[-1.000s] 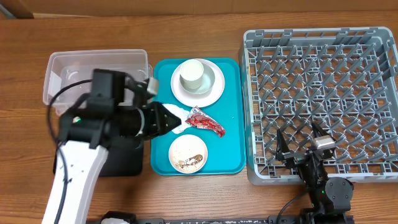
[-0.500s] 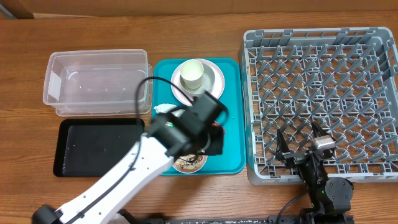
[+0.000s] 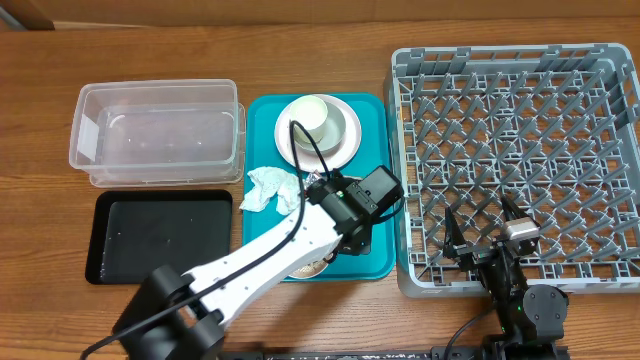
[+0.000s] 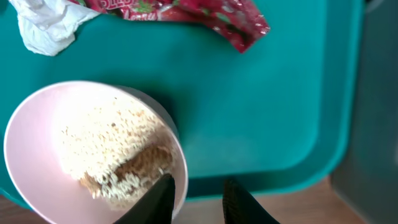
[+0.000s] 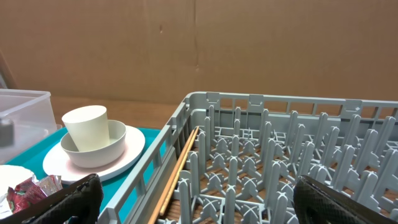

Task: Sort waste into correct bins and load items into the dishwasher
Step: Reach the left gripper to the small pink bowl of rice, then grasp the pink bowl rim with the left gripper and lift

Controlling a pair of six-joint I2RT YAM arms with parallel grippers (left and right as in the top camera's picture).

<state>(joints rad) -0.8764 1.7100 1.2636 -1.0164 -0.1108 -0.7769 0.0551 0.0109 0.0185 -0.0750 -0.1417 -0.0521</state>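
**Left gripper low over the rice bowl, right gripper idle at the rack**

The left gripper (image 4: 196, 200) hangs low over the near right part of the teal tray (image 4: 280, 93). Its jaws stand a little apart with nothing clamped between them. One finger (image 4: 163, 198) overlaps the rim of the small rice bowl (image 4: 37, 155); whether it touches the rim cannot be told. The bowl holds white rice grains (image 4: 102, 146) with brown bits on its near side.

The red wrapper (image 4: 186, 11) lies flat on the tray just beyond the bowl. The crumpled napkin (image 3: 272, 188) sits beside it at the tray's left edge.

At the tray's far end a cup (image 5: 87, 127) stands upright in a bowl (image 5: 115, 144), which rests on a plate (image 5: 127, 157).

Left of the tray, on the table (image 3: 40, 200), are the clear tub (image 3: 155, 130) and, nearer, the black tray (image 3: 160, 235).

The right gripper (image 3: 490, 242) sits at the near edge of the grey dish rack (image 3: 515, 120), its jaws spread wide and holding nothing. A thin wooden stick (image 5: 177, 174) lies along the rack's left wall.
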